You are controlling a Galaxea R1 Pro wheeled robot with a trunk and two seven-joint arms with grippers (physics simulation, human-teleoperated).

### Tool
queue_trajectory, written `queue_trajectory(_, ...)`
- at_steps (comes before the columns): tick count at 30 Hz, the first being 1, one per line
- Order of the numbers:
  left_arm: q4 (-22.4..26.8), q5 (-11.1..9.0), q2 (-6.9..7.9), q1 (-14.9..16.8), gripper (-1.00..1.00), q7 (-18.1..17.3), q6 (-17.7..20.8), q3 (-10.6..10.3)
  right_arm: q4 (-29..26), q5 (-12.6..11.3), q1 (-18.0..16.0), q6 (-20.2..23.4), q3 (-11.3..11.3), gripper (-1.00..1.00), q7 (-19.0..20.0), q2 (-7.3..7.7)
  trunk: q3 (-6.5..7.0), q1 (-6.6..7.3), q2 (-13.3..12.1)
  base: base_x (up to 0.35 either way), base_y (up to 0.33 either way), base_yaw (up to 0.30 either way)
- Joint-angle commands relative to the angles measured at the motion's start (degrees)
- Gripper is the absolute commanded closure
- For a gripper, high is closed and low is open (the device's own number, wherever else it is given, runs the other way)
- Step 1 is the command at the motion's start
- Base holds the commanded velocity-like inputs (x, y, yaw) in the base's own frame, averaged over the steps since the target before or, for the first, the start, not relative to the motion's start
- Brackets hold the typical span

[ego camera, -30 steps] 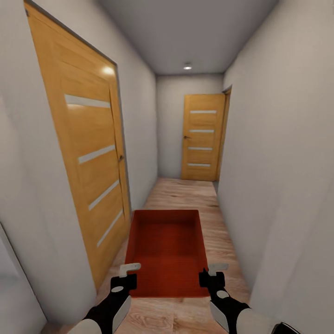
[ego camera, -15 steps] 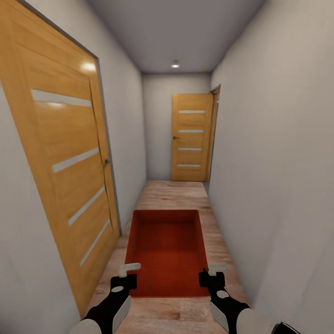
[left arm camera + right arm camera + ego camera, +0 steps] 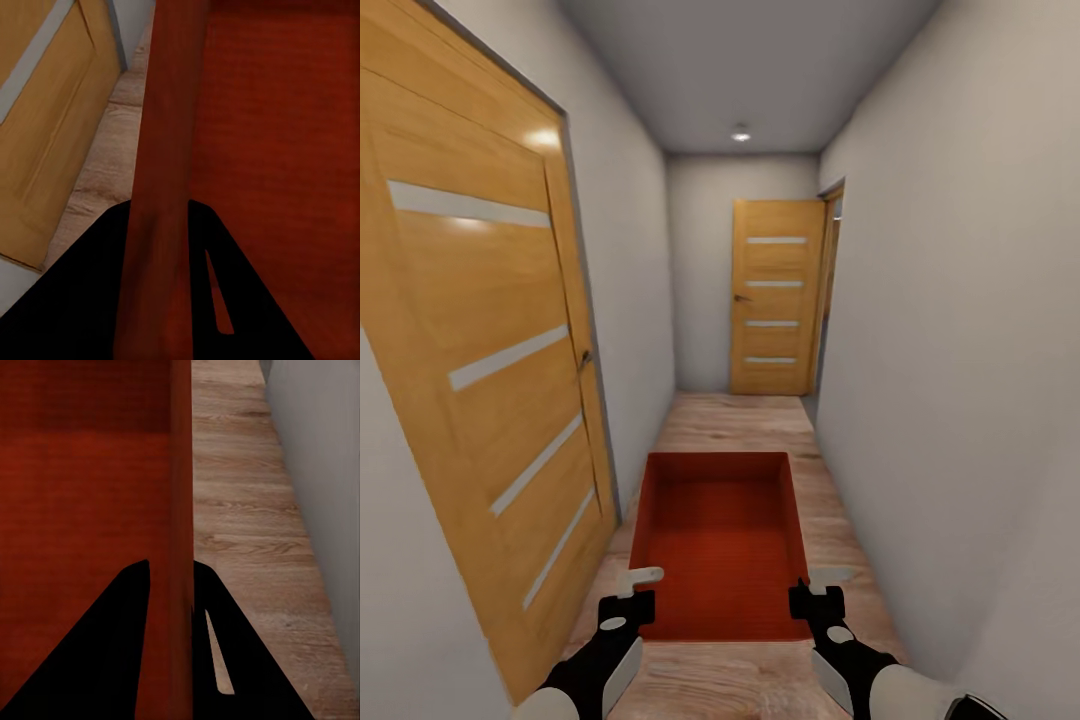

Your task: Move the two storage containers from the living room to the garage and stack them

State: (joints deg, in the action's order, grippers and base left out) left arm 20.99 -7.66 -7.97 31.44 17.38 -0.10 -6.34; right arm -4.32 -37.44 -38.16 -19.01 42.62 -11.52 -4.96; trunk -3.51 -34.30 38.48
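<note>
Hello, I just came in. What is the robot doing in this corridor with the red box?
The robot is carrying one orange-red storage container along a narrow corridor with a wood-plank floor. The left gripper is clamped on the container's left wall and the right gripper on its right wall, so the box hangs level between them, above the floor. An orange-wood door stands close on the left and another door stands open at the far end.

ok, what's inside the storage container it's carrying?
Nothing shows inside the storage container: just its ribbed red bottom and walls. The left tool and right tool clamp its side walls. The wood floor directly beneath it is covered.
</note>
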Motion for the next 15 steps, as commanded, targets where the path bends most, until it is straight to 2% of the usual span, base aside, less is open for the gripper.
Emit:
queue_trajectory(1,-0.05,-1.22,2.79,0.03,1.0,0.37,0.02,0.45,-0.16,0.48,-0.07,-1.64,-3.33,1.0,0.11,0.31,-0.1,-0.05,0.09,0.322,0.113,-0.152)
queue_trajectory(10,0.07,-1.22,2.79,0.03,1.0,0.37,0.02,0.45,-0.16,0.45,-0.07,-1.67,-3.33,1.0,0.14,0.31,-0.1,-0.05,0.09,0.322,0.109,-0.227)
queue_trajectory(15,0.16,-1.22,2.79,0.03,1.0,0.37,0.02,0.45,-0.16,0.44,-0.07,-1.7,-3.36,1.0,0.11,0.31,-0.1,-0.05,0.09,0.322,0.07,-0.099)
